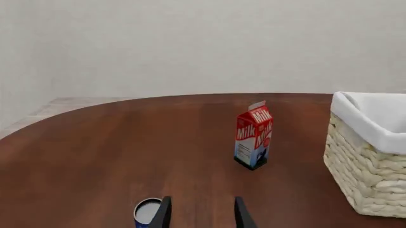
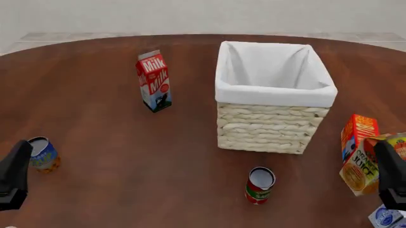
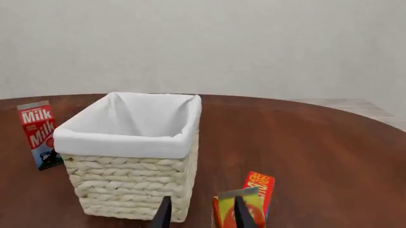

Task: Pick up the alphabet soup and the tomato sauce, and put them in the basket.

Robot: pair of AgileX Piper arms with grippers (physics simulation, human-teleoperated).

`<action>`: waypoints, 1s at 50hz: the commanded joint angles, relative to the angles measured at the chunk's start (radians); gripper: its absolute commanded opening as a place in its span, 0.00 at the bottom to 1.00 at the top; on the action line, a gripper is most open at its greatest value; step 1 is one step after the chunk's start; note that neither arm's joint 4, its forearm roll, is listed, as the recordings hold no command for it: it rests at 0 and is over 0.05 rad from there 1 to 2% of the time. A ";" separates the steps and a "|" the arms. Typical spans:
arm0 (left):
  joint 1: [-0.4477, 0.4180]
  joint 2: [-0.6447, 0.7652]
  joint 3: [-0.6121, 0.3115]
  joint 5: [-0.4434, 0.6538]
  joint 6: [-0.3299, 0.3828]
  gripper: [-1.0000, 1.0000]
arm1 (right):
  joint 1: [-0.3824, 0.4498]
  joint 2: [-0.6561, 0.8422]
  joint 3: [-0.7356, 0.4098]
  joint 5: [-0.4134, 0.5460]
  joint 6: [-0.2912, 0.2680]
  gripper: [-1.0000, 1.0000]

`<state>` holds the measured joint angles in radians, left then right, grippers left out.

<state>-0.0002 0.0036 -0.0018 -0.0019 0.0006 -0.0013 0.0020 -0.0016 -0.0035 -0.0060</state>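
Note:
The alphabet soup (image 2: 42, 154), a blue can with an orange base, stands at the table's near left. In the left wrist view the alphabet soup (image 1: 148, 211) sits just outside one finger, not between the two. My left gripper (image 2: 16, 173) (image 1: 201, 200) is open and empty right beside it. The tomato sauce (image 2: 260, 185), a red, white and green can, stands upright in front of the basket (image 2: 266, 130). The basket (image 1: 368, 175) (image 3: 127, 183) is lined with white cloth and holds nothing. My right gripper (image 2: 392, 178) (image 3: 202, 199) is open and empty at the near right, well away from the tomato sauce.
A milk carton (image 2: 154, 80) (image 1: 254, 137) (image 3: 38, 133) stands left of the basket. At the near right an orange juice carton (image 2: 360, 171) (image 3: 236, 209) and a red box (image 2: 357, 135) (image 3: 260, 186) stand close to my right gripper, with a small blue-white pack (image 2: 383, 217) below.

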 commanded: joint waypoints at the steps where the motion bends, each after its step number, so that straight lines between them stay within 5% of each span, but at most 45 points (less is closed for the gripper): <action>1: -0.002 0.005 -0.003 -0.004 0.001 1.00 | 0.004 0.000 -0.004 0.005 0.001 1.00; 30: -0.009 -0.001 -0.001 0.003 0.002 1.00 | 0.016 0.001 -0.040 0.032 -0.024 1.00; 50: -0.015 0.058 0.000 -0.051 0.006 1.00 | 0.084 0.002 -0.181 0.156 -0.018 1.00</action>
<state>-0.0139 0.0514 -0.0021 -0.0441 0.0056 0.0556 0.0026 -0.1250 0.1062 -0.0249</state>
